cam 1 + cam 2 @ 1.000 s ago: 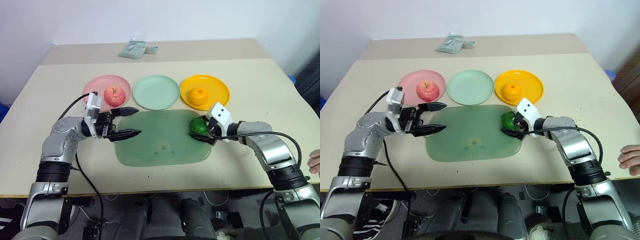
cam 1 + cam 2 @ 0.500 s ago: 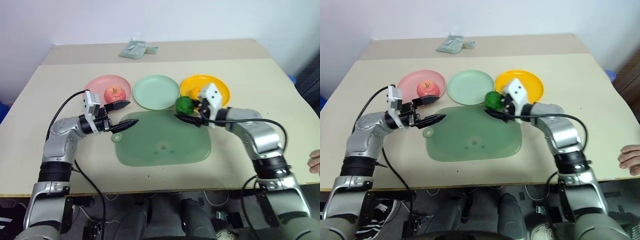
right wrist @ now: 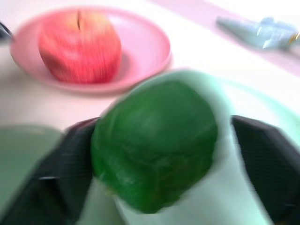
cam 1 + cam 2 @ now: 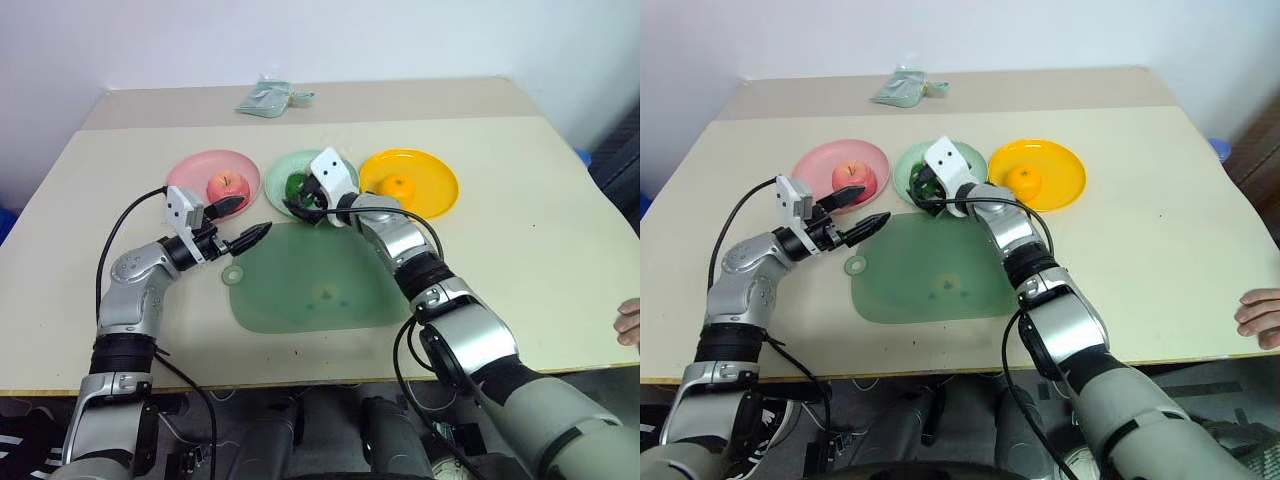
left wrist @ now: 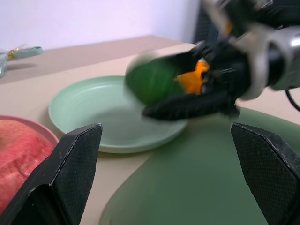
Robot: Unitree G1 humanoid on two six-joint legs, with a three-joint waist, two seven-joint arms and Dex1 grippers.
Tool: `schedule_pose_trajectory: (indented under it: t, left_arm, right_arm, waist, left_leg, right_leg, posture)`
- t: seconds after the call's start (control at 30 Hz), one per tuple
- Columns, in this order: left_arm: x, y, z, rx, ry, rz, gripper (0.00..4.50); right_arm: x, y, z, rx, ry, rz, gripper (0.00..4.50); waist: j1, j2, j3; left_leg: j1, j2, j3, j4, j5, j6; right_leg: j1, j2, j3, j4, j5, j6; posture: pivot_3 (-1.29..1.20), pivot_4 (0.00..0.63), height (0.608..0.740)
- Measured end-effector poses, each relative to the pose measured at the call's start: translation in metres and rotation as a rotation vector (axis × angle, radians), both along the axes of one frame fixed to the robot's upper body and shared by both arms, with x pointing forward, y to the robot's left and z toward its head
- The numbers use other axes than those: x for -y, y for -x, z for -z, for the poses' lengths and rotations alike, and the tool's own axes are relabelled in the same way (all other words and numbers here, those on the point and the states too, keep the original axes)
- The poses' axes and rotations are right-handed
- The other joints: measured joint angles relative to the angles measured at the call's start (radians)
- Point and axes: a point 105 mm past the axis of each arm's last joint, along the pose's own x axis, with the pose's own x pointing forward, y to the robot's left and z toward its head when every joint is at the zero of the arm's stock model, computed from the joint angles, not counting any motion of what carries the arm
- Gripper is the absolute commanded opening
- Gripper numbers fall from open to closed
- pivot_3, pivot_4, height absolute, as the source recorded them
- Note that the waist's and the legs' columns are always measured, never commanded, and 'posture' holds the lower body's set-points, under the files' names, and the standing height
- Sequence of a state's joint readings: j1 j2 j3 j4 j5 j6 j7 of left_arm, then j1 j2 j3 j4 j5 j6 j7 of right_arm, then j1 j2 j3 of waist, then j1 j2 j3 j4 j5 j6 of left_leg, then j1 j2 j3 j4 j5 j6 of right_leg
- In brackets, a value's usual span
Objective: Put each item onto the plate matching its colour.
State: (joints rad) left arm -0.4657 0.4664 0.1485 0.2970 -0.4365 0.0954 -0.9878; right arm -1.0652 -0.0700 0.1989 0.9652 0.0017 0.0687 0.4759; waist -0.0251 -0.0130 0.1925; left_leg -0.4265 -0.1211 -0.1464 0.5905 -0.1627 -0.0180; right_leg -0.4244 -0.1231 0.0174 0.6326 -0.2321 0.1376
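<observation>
Over the near rim of the mint green plate (image 4: 300, 172), at about 12 o'clock from the pale green mat (image 4: 320, 290), the right gripper (image 4: 303, 198) has the dark green ball (image 4: 298, 187) between its black fingers. In the right wrist view one finger sits close on each side of the ball and the jaws look spread apart around it, but whether they press it or have let go I cannot tell. The ball appears to sit just above the plate's dish, so the placing looks almost made. With the left gripper (image 4: 236, 222) empty and wide apart at roughly 8 o'clock from the plate, the right arm is the nearer one. The apple (image 4: 228, 186) lies on the pink plate (image 4: 190, 172) and the orange (image 4: 399, 187) on the yellow plate (image 4: 432, 175), both matched.
</observation>
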Motion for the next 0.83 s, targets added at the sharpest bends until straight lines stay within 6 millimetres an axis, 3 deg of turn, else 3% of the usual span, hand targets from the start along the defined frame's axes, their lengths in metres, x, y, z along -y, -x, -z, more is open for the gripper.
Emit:
schedule_pose_trajectory:
  t: [0.1, 0.2, 0.23, 0.3, 0.47, 0.67, 0.83]
  left_arm:
    - [0.001, 0.002, -0.001, 0.002, 0.008, 0.021, 4.5]
    - [0.006, 0.01, -0.004, -0.018, 0.052, 0.105, 4.5]
    - [0.008, 0.015, -0.007, -0.023, 0.074, 0.159, 4.5]
    - [0.006, 0.021, -0.011, -0.024, 0.09, 0.218, 4.5]
    - [-0.012, 0.023, -0.023, -0.016, 0.064, 0.265, 4.5]
    - [-0.008, 0.03, -0.024, -0.041, 0.057, 0.389, 4.5]
    - [-0.009, 0.028, -0.024, -0.061, 0.043, 0.431, 4.5]
  right_arm:
    - [0.006, -0.002, -0.001, -0.013, -0.052, 0.018, 4.45]
    - [0.014, 0.0, -0.04, 0.036, -0.274, -0.025, 4.45]
    - [0.019, 0.01, -0.058, 0.089, -0.348, -0.094, 4.45]
    - [0.029, 0.033, -0.07, 0.142, -0.418, -0.216, 4.45]
    - [0.059, 0.096, -0.04, 0.121, -0.352, -0.41, 4.45]
    - [0.092, 0.153, -0.03, 0.062, -0.171, -0.522, 4.45]
    - [0.118, 0.167, -0.013, 0.038, -0.074, -0.428, 4.45]
  waist:
    - [-0.006, 0.0, 0.0]
    - [-0.018, 0.0, 0.0]
    - [-0.019, 0.0, 0.0]
    - [-0.021, 0.0, 0.0]
    - [-0.018, 0.001, 0.0]
    - [-0.016, 0.0, 0.0]
    - [-0.011, 0.0, 0.0]
  left_leg:
    - [0.0, 0.0, 0.0, 0.0, 0.0, 0.0]
    - [0.0, 0.001, 0.0, -0.001, 0.0, 0.0]
    - [0.0, 0.002, 0.0, -0.001, -0.001, -0.001]
    - [0.0, 0.004, 0.001, 0.0, -0.002, -0.002]
    - [0.0, 0.006, 0.003, 0.001, -0.003, -0.002]
    - [0.0, 0.008, 0.005, 0.001, -0.003, -0.002]
    - [0.0, 0.008, 0.007, 0.002, -0.003, -0.002]
  right_leg:
    - [-0.001, 0.0, 0.001, 0.0, 0.0, 0.0]
    - [-0.001, 0.001, 0.001, 0.001, 0.0, 0.0]
    - [-0.001, 0.001, 0.001, 0.0, 0.0, 0.0]
    - [-0.001, 0.004, 0.001, 0.0, 0.0, 0.0]
    - [-0.001, 0.004, 0.002, 0.001, 0.001, -0.001]
    - [0.0, 0.005, 0.002, -0.001, 0.0, -0.002]
    - [0.0, 0.004, 0.003, -0.002, 0.0, -0.002]
  posture:
    - [0.0, 0.15, 0.74]
    - [0.0, 0.15, 0.74]
    - [0.0, 0.15, 0.74]
    - [0.0, 0.15, 0.74]
    - [0.0, 0.15, 0.74]
    - [0.0, 0.15, 0.74]
    - [0.0, 0.15, 0.74]
